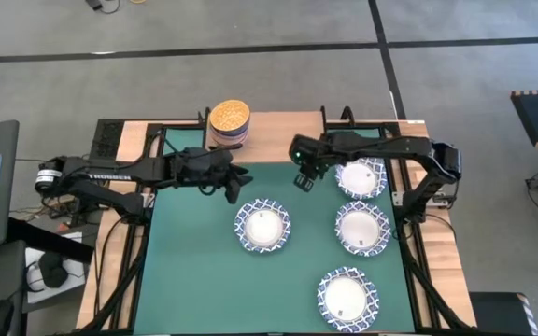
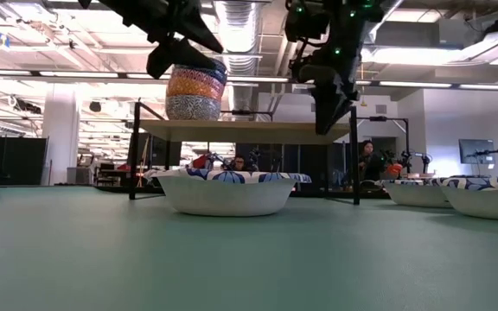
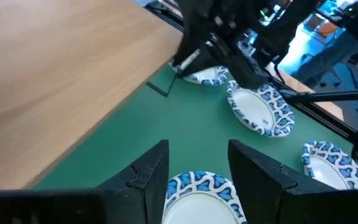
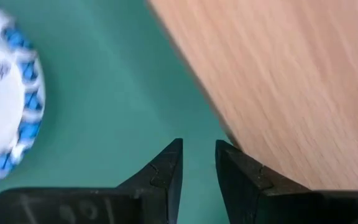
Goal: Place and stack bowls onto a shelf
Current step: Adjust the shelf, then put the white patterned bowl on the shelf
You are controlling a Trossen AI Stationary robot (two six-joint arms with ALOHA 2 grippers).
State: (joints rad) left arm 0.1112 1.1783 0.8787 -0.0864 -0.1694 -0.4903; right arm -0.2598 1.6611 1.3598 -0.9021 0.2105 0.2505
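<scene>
left gripper (image 1: 236,183) released, empty, by shelf (image 1: 278,126); right gripper (image 1: 304,179) parted, empty. small bowls (image 1: 229,121) stacked on shelf; four white bowls (image 1: 262,227) left on table (image 1: 185,271).

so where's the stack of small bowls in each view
High view: the stack of small bowls stands at the far left end of the shelf.
Low view: upper left of centre, on the shelf's plank.
Left wrist view: not in it.
Right wrist view: not in it.
Shared landmark: the shelf's light wooden top.
</scene>
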